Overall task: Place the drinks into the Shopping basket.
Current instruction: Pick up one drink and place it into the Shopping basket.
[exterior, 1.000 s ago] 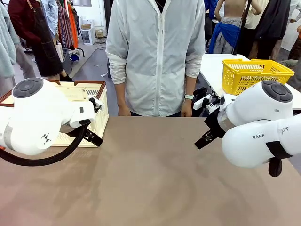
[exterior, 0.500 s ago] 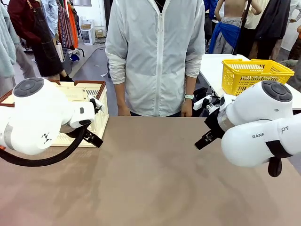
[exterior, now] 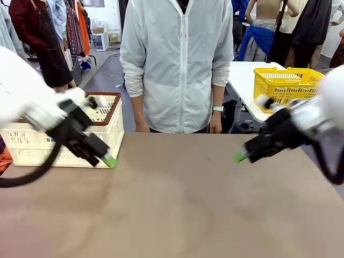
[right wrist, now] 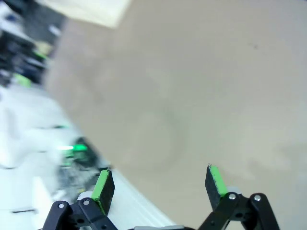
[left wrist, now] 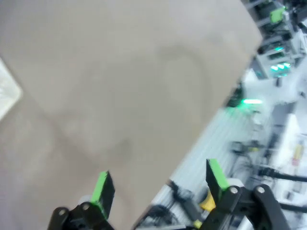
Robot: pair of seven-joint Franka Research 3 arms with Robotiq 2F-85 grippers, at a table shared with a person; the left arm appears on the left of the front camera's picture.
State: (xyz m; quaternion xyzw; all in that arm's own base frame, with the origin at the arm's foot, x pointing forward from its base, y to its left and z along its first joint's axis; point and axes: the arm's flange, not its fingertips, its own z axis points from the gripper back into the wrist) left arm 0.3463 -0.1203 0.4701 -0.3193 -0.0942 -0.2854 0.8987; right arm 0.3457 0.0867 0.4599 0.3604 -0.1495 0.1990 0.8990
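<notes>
The Shopping basket [exterior: 75, 131], a cream slotted crate with a dark brown rim, stands at the table's far left. No drinks are in view. My left gripper [exterior: 107, 159] hangs just in front of the crate's near right corner, blurred, pointing down at the table. In the left wrist view the left gripper [left wrist: 159, 184] is open over bare tabletop, with a crate corner [left wrist: 7, 91] at the edge. My right gripper [exterior: 241, 156] hovers over the table's right side. The right wrist view shows the right gripper [right wrist: 158, 182] open with nothing between its pads, and the crate [right wrist: 91, 9] far off.
A person in a white jacket [exterior: 177, 64] stands at the far edge, hands down. A bright yellow mesh basket [exterior: 285, 83] sits on a white table at the back right. The brown tabletop [exterior: 172, 204] spreads wide between my arms.
Both arms have swung out of their folded pose in the last half second. The grippers now point down toward the table and are blurred by motion. The person has not moved.
</notes>
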